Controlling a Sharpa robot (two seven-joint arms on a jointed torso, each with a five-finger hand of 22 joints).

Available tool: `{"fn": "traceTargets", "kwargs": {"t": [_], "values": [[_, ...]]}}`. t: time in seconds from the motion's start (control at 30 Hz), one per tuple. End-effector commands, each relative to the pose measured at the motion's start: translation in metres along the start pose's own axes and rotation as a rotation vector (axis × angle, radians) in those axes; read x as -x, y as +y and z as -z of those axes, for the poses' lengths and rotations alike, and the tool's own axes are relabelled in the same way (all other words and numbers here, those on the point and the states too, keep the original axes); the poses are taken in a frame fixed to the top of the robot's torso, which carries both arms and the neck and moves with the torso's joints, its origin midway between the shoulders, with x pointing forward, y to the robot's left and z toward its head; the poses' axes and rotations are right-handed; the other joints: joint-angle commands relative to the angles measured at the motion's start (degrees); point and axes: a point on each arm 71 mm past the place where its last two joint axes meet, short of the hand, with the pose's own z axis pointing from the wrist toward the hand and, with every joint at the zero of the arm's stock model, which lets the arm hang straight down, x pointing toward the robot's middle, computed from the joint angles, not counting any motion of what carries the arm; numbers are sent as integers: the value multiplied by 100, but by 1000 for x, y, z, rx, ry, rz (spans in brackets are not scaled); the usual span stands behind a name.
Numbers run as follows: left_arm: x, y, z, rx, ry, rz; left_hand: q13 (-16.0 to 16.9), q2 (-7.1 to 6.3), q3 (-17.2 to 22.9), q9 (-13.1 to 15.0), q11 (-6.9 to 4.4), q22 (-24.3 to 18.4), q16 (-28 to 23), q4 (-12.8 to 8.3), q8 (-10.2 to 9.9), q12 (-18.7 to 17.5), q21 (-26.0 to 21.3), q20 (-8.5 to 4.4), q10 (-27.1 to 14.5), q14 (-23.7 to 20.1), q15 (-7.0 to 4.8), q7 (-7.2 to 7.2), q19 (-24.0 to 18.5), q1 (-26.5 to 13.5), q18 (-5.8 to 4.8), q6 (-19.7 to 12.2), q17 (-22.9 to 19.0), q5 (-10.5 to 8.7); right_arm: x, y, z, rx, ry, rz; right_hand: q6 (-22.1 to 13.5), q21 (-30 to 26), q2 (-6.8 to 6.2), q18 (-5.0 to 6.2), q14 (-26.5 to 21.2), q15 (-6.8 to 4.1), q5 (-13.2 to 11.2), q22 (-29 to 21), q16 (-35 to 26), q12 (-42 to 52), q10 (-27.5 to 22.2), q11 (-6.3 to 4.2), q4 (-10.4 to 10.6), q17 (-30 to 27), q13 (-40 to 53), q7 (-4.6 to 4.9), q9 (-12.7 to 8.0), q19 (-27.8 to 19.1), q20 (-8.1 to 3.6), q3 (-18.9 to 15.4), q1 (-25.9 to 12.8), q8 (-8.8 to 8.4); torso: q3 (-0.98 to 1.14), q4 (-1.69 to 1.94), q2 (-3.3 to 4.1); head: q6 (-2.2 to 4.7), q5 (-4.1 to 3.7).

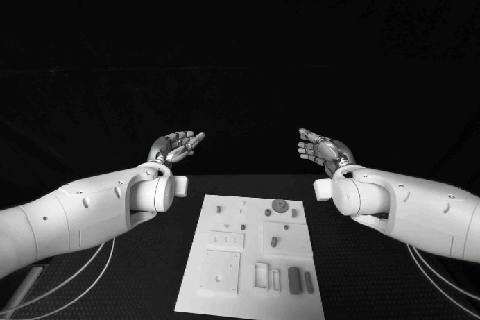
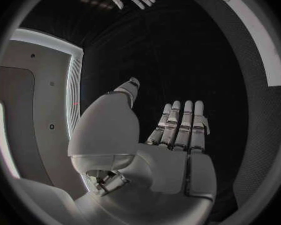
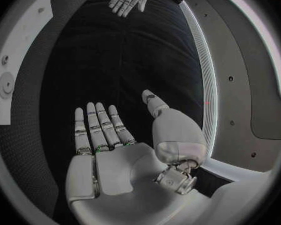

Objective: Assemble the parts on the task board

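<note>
white and flat, the rectangular task board (image 1: 222, 216) lies in the middle of the black table (image 1: 360, 264), between the two arms. small grey parts sit on it: a round gear-like piece (image 1: 281, 206) near its far edge and two dark oblong pieces (image 1: 295, 279) near its close edge, seemingly set in slots, though that is hard to tell. the silver left hand (image 1: 175, 147) hangs above the table beyond the board, fingers apart, holding nothing. the silver right hand (image 1: 324, 150) faces it, well apart, likewise spread and empty.
</note>
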Motion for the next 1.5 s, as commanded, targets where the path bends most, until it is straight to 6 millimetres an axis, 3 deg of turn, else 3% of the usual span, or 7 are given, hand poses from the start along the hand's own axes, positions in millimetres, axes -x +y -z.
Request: {"fn": "traceTargets", "kwargs": {"t": [0.03,0.4,0.43,0.7,1.0,1.3,1.5], "values": [[0,-4,-12,78,117,35,20,-35,79,82,30,269,91,58,102,24,74,12,165,142,25,32,119,270,-43,116,80,31,-1,0,-9,-125,187,-7,183,45,-34,90,170,31,7,264,109,47,221,18,-264,87,22,211,79,182,50,102,440,110,0,2,-1,-1,0],[11,-15,-27,89,127,12,39,72,-35,119,73,261,171,45,146,62,158,-69,278,280,24,107,278,347,-41,214,135,29,15,10,-23,-186,239,27,685,77,-389,234,600,74,-390,286,311,178,818,18,-661,162,60,167,127,572,71,702,1153,320,0,2,-1,-1,0],[10,-14,-24,81,157,2,39,73,-37,119,73,260,172,45,147,62,159,-70,279,281,24,107,280,348,-41,216,135,29,21,10,-27,-48,203,343,701,75,-399,241,615,75,-397,283,316,179,836,20,-662,162,59,169,126,586,72,729,1167,323,1,-7,3,-57,18],[9,-14,-22,72,186,-12,156,612,-850,117,188,232,585,11,329,443,526,-297,1444,1335,-1,339,1203,1045,241,1223,232,30,22,7,-30,11,207,525,1605,316,-659,607,1534,62,-525,234,674,459,1853,-32,-776,334,178,159,194,1493,84,1573,1661,590,-13,22,-6,-80,14],[8,-16,-13,47,205,-38,351,807,-1378,81,-29,284,1443,38,313,745,1510,-753,2686,3000,-546,276,2469,1837,483,2079,757,560,12,0,-29,64,287,811,2077,801,-871,838,2577,-383,-297,346,1099,504,2495,-252,-711,726,304,164,308,2551,-33,1882,1661,624,-11,10,27,-77,47],[-1,-18,9,30,273,-17,417,855,-1720,75,-51,275,1885,62,92,523,2144,-1027,2858,3256,-768,255,2616,2154,395,2257,1119,512,5,4,-24,174,325,1066,2337,1418,-945,838,3598,-873,-439,490,1487,439,2918,-402,-888,1214,338,76,369,3649,-465,1950,1770,590,2,43,156,-53,8],[-7,-20,21,23,318,-14,627,871,-1831,100,-284,260,2096,70,-17,682,2431,-1130,3431,3301,-855,229,2620,2171,361,2335,1267,485,-8,2,-23,241,361,1220,2465,1676,-1005,838,3966,-1043,-538,588,1688,378,3082,-477,-905,1668,395,43,396,4108,-669,1994,1905,544,-7,120,318,-5,-25]]}}
